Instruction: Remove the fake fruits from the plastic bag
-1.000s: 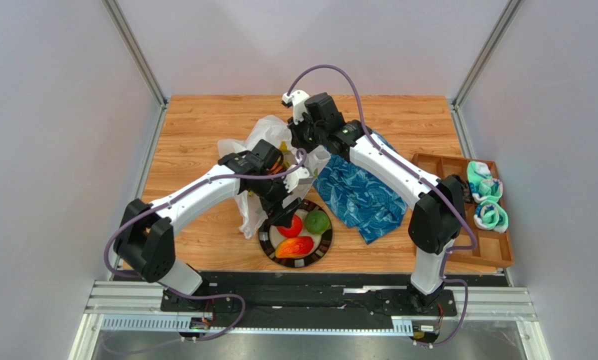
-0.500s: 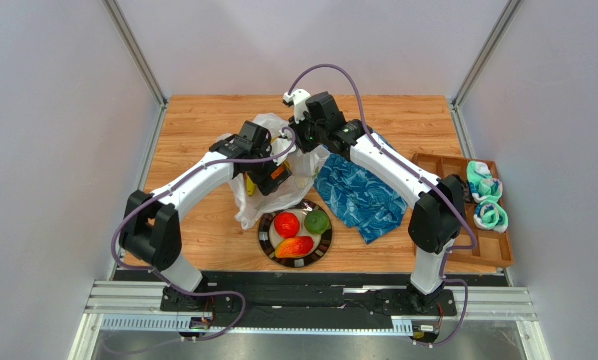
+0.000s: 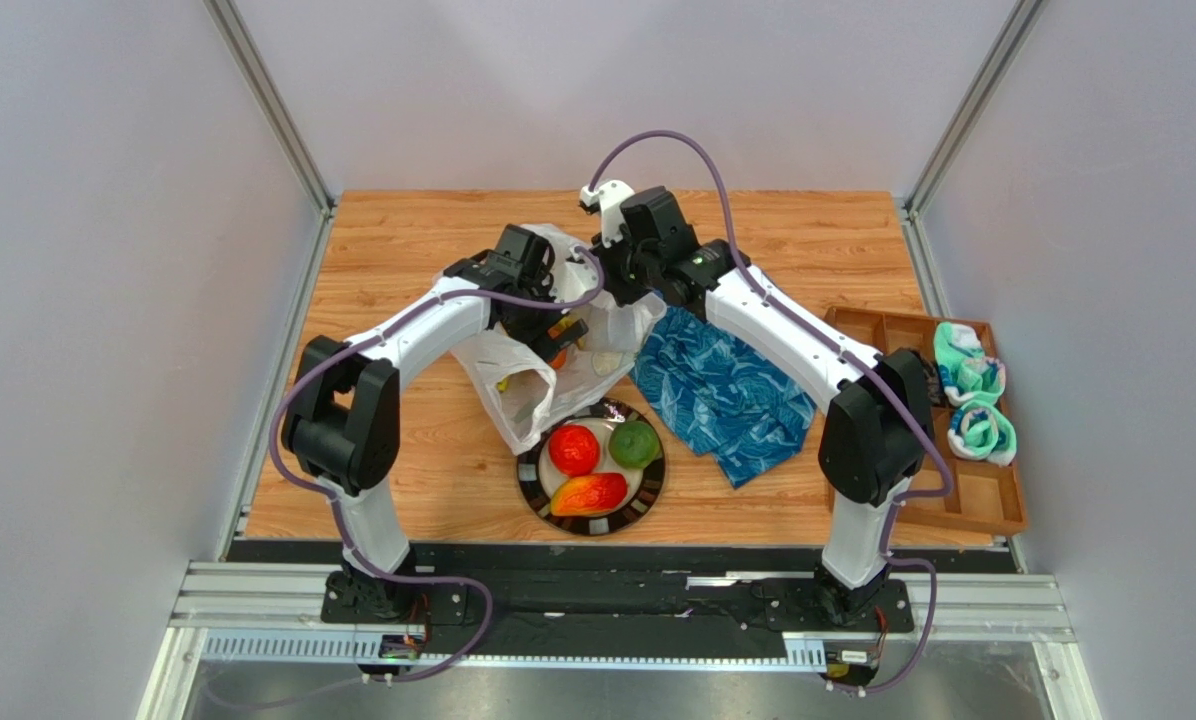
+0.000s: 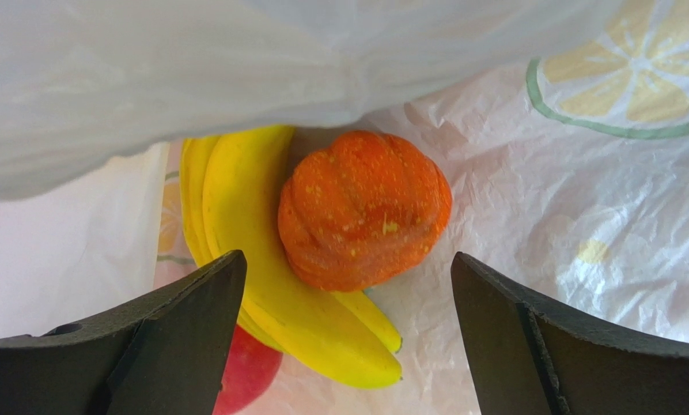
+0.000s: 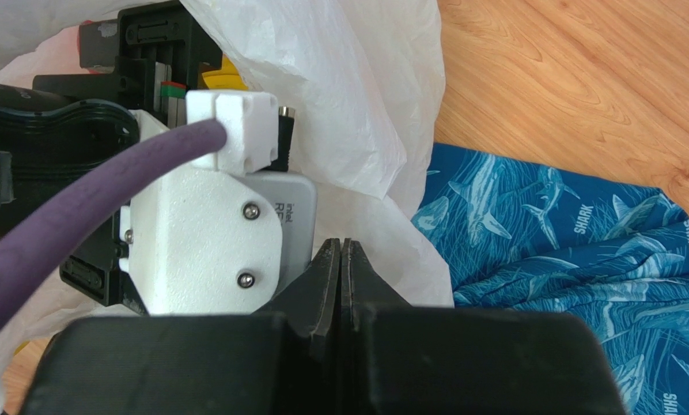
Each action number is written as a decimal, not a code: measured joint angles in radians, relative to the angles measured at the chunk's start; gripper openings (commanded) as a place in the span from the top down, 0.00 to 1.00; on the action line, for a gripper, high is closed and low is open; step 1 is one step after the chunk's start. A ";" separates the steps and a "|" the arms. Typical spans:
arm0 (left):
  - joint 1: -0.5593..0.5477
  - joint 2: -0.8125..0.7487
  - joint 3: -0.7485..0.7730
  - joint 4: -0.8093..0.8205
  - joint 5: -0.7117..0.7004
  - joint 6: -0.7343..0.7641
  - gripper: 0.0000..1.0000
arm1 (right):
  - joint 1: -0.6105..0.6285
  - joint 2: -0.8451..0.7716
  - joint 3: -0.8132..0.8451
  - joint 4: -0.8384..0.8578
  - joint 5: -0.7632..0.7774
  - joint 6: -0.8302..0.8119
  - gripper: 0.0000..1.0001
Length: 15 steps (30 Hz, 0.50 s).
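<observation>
Both arms arch forward and inward, wrists nearly meeting. The left end effector points down, fingers spread wide. The right end effector, just beside it, has its fingers pressed together.

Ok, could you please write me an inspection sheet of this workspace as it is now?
Surface: wooden table, partly covered.
Job's things: translucent white plastic bag holds orange ridged plastic fruit, yellow banana bunch, red fruit; red round fruit, green round fruit, red-orange mango-shaped fruit lie on black-rimmed round plate.
Clutter: blue patterned cloth; wooden tray with teal-white rolls.
Grippers: left gripper open inside bag, straddling the orange fruit, not touching; right gripper shut, apparently pinching the bag's edge.
Cables: purple cables along both arms, one beside the bag's mouth.
Surroundings: grey walls, metal frame.
</observation>
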 measured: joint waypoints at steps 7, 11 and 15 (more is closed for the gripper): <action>0.013 0.034 0.008 0.000 0.021 -0.007 0.07 | -0.004 0.000 0.000 -0.001 0.014 -0.001 1.00; 0.053 -0.035 -0.029 0.011 0.060 -0.053 0.07 | 0.003 0.000 0.000 0.002 -0.006 -0.005 1.00; 0.116 -0.198 -0.053 0.018 0.068 -0.074 0.08 | 0.011 0.000 0.000 -0.001 -0.024 -0.008 1.00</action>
